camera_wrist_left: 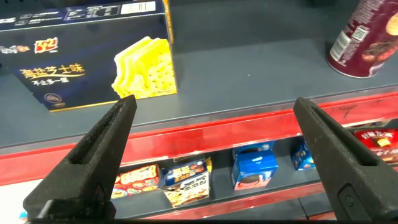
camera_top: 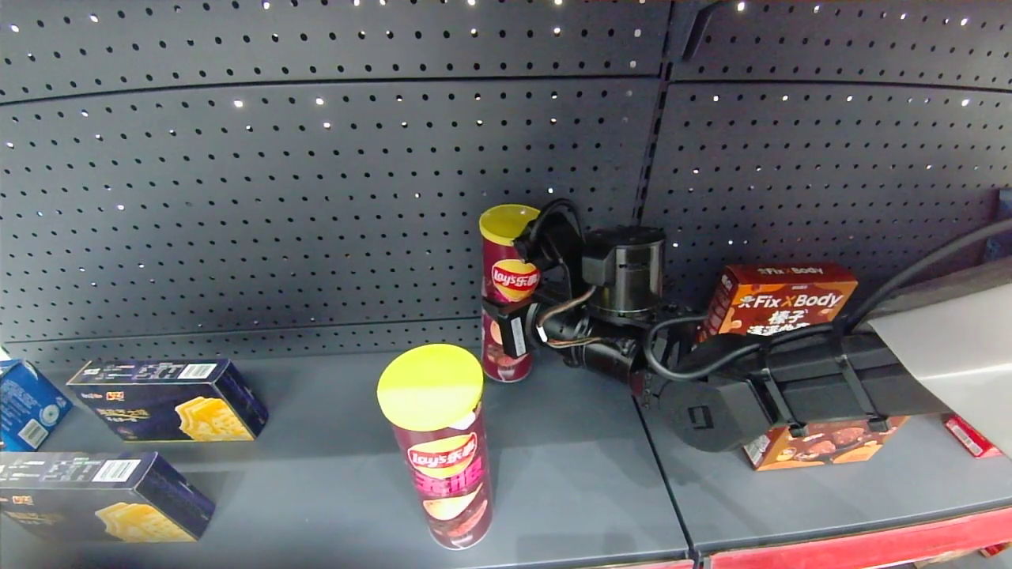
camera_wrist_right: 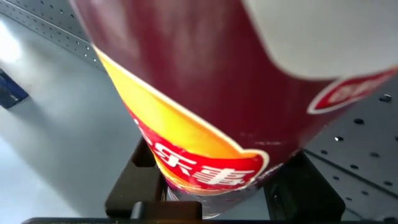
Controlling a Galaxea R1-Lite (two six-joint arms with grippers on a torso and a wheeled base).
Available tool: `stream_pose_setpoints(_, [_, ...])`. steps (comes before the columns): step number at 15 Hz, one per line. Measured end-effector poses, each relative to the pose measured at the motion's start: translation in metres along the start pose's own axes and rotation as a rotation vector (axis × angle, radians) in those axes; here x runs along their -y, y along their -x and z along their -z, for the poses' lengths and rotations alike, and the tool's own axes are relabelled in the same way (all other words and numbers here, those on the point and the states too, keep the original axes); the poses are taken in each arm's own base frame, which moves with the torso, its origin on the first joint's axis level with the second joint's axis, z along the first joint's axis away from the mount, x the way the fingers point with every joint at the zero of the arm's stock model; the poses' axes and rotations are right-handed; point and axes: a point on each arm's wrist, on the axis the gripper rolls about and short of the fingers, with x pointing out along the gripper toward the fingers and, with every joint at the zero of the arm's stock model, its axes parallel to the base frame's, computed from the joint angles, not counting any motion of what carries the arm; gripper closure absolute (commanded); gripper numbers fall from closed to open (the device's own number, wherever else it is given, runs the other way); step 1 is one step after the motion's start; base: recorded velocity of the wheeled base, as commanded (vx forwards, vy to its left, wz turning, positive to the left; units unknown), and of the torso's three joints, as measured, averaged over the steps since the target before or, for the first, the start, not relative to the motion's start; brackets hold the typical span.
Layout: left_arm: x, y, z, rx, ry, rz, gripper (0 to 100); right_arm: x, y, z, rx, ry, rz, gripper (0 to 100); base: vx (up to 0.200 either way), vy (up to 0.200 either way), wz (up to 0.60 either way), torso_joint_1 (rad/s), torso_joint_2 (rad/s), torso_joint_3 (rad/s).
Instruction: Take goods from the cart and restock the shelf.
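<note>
R gripper (camera_top: 507,324) jaws clamped on chip can (camera_top: 506,273), upright at shelf (camera_top: 569,466) back edge by pegboard (camera_top: 316,197), base prob. seated (contact unclear): confirm, open w/o tilting, retract straight; L gripper (camera_wrist_left: 211,155) wide open, empty.

Chip can (camera_wrist_right: 199,87) in right claw (camera_wrist_right: 219,190)

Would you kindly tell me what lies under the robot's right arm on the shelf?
A brown snack box lies flat on the shelf beneath the right arm, which covers most of it. A second box stands upright behind.
</note>
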Motion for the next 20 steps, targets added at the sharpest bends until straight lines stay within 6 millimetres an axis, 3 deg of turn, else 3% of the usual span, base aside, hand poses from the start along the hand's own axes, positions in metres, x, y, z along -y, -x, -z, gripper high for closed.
stream_pose_setpoints(7, [0.0,0.0,0.0,0.0,0.0,0.0,0,-0.006,-0.018,0.009,-0.01,0.002,-0.006,100,0.0,0.0,0.0,0.0,0.0,0.0])
stream_pose_setpoints(17, [0.0,0.0,0.0,0.0,0.0,0.0,0,-0.006,-0.025,0.024,-0.041,0.006,-0.017,100,0.0,0.0,0.0,0.0,0.0,0.0])
stream_pose_setpoints(18, [0.0,0.0,0.0,0.0,0.0,0.0,0,-0.006,-0.026,0.024,-0.042,0.006,-0.018,0,0.0,0.0,0.0,0.0,0.0,0.0])
stream_pose_setpoints(20, [0.0,0.0,0.0,0.0,0.0,0.0,0,-0.006,-0.026,0.026,-0.044,0.006,-0.017,0,0.0,0.0,0.0,0.0,0.0,0.0])
